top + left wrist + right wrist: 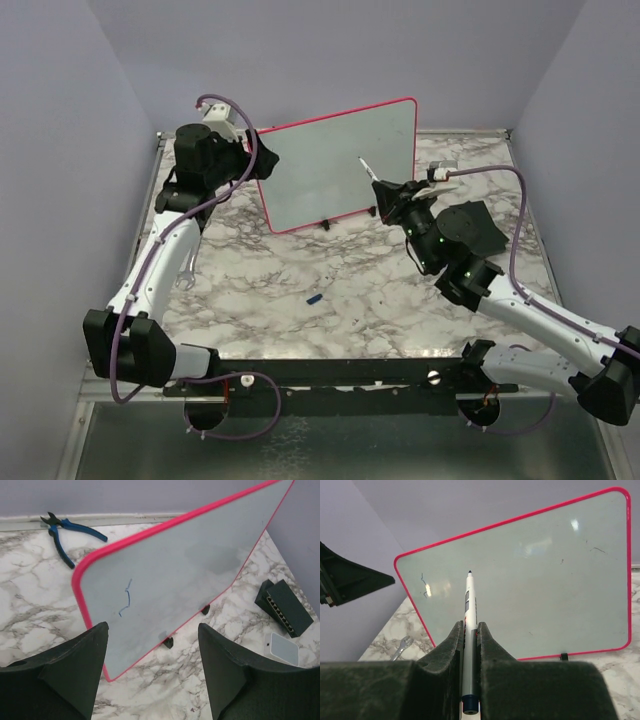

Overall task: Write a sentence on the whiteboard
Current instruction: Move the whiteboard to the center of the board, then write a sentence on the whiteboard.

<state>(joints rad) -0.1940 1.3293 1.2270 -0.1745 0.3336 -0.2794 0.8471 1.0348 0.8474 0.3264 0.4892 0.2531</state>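
Just ahead of the right gripper (pixel 470 630), which pinches the marker (pixel 469 600) lengthwise, the whiteboard (pixel 535 580) faces the tip (left gripper (pixel 152 626) spread, holding nothing).

Glossy whiteboard (pixel 535 595); smooth, marble-look table (pixel 300 275).

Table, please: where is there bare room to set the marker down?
Bare marble lies before the whiteboard, down to the small blue piece, and beyond it toward the near rail. Crowded: right of the board, around the right arm and black box.
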